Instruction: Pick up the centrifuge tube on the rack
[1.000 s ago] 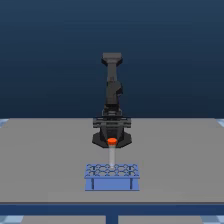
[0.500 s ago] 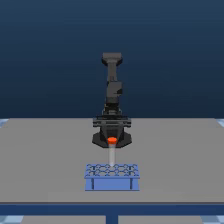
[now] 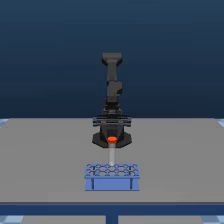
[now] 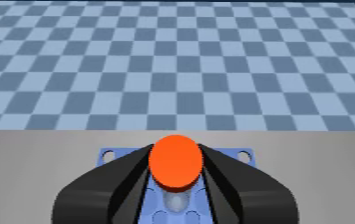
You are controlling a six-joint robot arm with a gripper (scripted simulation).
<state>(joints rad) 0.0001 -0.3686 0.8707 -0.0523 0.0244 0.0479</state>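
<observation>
You are looking at 1 black six-joint arm whose black two-fingered gripper [image 3: 112,141] hangs above the low light-blue rectangular rack with a grid of round holes [image 3: 112,177]. The rack sits on the flat grey table [image 3: 45,155], near the table's front edge in the exterior view, with its 2 dark vertical marks facing that camera.

The small pale translucent centrifuge tube with the round orange-red cap [image 3: 112,150] stands upright between the fingers. In the exterior view its cap sits level with the gripper and its slim body runs straight down toward the rack's top. You cannot tell from that view whether the tapered tip is clear of the hole or just inside it.

In the wrist view, the 2 dark fingers [image 4: 111,182] lie against either side of the orange-red cap [image 4: 175,161], with no gap visible on either flank. Judge the gripper as closed on the tube just under the cap. That hold is probably chosen because the cap is the widest part and gives the fingers a shoulder.

The tube hangs vertical, in line with the holes, so that it draws out without binding on the hole's wall. Treat the lift as under way but not confirmed complete.
</observation>
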